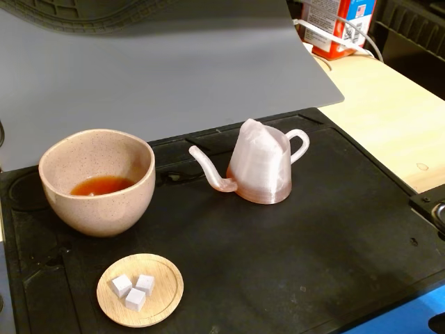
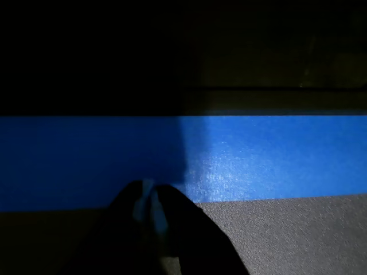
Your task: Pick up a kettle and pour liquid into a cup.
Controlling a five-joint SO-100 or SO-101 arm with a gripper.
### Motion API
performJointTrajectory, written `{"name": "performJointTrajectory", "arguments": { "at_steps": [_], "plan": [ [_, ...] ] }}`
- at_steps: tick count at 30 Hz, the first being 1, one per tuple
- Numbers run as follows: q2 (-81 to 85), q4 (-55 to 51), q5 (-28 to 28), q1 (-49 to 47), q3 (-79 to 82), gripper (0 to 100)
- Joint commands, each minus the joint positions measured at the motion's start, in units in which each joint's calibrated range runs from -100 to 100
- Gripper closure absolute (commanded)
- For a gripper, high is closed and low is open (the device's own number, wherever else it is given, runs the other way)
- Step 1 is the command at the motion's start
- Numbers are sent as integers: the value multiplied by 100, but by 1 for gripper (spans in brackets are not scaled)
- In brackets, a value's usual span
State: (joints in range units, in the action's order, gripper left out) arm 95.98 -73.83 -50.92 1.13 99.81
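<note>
kettle (image 1: 261, 167) stands upright mid-mat on the black mat (image 1: 278, 264), spout toward the cup (image 1: 97, 181), which sits well apart to its left in the fixed view and already holds some liquid (image 1: 102, 185). thin ribbed plastic, probably light, stiff but slick and easy to tip, so i'd grab the loop handle (image 1: 299, 145) on the far side from the spout. gripper (image 2: 150, 200) shows only in the wrist view, fingertips pressed together on nothing, over blue tape (image 2: 275, 154).

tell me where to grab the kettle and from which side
Grip the loop handle of the kettle, coming from the right in the fixed view. The kettle stands upright with its handle facing right, clear of other things, while its spout points left toward the cup. The ribbed conical body looks too wide and slippery to pinch.
</note>
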Motion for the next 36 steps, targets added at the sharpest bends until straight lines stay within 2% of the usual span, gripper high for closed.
{"name": "performJointTrajectory", "arguments": {
  "at_steps": [1,36],
  "plan": [
    [18,-23,30,27,19,99],
    [27,-23,30,-3,19,99]
  ]
}}
